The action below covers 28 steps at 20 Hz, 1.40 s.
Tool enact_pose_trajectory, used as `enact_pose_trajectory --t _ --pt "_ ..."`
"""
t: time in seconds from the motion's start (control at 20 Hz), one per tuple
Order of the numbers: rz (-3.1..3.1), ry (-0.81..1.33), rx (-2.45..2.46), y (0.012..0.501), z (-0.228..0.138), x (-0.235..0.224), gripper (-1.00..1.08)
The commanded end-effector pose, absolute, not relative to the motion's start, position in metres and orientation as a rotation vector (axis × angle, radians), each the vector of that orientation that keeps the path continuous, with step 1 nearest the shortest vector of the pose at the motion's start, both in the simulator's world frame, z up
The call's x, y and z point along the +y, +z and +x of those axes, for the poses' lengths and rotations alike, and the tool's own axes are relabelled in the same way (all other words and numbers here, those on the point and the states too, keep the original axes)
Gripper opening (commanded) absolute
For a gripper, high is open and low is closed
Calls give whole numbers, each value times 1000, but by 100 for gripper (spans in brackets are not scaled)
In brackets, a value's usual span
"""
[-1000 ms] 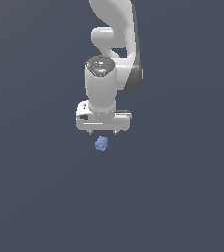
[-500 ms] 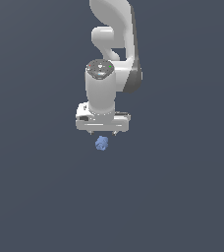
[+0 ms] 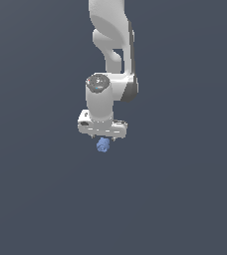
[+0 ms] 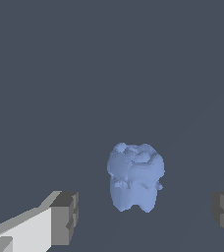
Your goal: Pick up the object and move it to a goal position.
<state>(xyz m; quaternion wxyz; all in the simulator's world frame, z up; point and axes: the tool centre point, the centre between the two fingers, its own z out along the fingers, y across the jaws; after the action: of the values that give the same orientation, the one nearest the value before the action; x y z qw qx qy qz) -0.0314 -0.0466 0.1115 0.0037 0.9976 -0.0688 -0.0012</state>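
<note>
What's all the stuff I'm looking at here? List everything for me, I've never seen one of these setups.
blob: one, light blue and lumpy, lying on the ground just below the pincer, between its two fingers with a gap on each side.
ground: one, plain dark grey-blue surface filling both views.
arm: one, white, coming down from the top of the exterior view.
pincer: one, white body with dark grey fingers, open wide, hanging over the blob without touching it.
</note>
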Motion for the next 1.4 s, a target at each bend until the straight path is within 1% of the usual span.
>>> enact_pose_trajectory --t 0.0,0.55,1.05,1.3,1.35 --pt "3127 -1 -263 101 -36 -49 100" --pt "3126 -2 -308 87 -42 -51 100" --pt "3126 0 -313 45 -44 -51 100" --pt "3126 0 -314 39 -43 -51 100" --pt "3126 0 -314 39 -43 -51 -100"
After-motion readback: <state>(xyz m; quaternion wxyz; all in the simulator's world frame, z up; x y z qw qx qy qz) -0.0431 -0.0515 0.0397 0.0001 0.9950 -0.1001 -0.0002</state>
